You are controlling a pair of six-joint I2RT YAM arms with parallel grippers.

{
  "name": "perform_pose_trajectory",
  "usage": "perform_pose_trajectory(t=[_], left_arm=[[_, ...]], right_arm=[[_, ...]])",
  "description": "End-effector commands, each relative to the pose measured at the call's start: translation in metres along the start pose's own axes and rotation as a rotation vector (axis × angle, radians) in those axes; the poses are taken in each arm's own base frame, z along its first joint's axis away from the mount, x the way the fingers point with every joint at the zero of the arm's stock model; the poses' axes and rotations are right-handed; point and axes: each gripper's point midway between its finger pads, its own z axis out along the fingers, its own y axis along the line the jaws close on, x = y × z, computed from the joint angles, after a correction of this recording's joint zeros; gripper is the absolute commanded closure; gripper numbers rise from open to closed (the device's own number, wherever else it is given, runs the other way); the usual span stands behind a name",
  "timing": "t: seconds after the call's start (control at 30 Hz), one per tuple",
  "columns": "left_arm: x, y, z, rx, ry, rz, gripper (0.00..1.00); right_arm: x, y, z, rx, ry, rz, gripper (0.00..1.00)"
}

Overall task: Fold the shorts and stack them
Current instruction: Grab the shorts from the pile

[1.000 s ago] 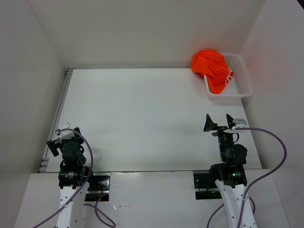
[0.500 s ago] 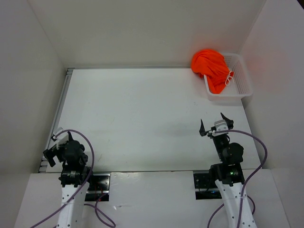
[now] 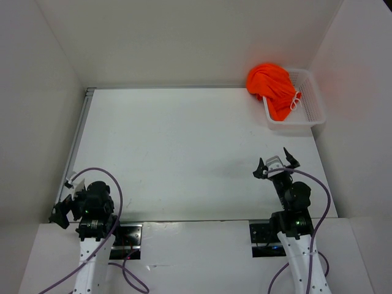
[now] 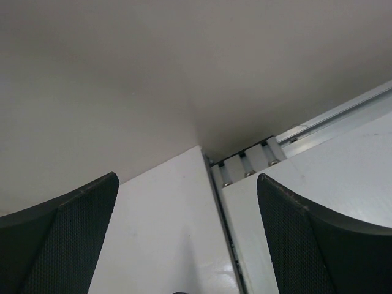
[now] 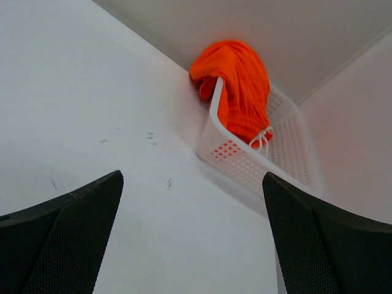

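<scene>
Shorts (image 3: 272, 89): bright orange, soft, bunched in a heap that spills over the basket's (image 3: 294, 122) left rim, white drawstring (image 3: 296, 101) dangling. Left gripper (image 4: 187, 180) and right gripper (image 5: 193, 177) gape wide, empty.

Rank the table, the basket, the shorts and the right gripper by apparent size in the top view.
1. the table, by far the largest
2. the basket and the shorts: about alike, and the shorts hide part of the basket, so left unranked
3. the right gripper, smallest

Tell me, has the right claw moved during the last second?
Yes. In the top view the right claw has drifted slightly left and pulled back toward the near side, ending farther from the white basket.
</scene>
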Motion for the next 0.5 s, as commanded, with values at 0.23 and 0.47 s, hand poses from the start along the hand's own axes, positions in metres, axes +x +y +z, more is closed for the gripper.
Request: perform_pose_trajectory(t=[0.23, 0.47], left_arm=[[0.005, 0.06, -0.01, -0.293, 0.028, 0.069, 0.0], [0.004, 0.048, -0.007, -0.21, 0.025, 0.075, 0.0]], right_arm=[[0.017, -0.028, -0.021, 0.138, 0.185, 0.085, 0.01], [-0.012, -0.061, -0.029, 0.245, 0.137, 0.084, 0.01]])
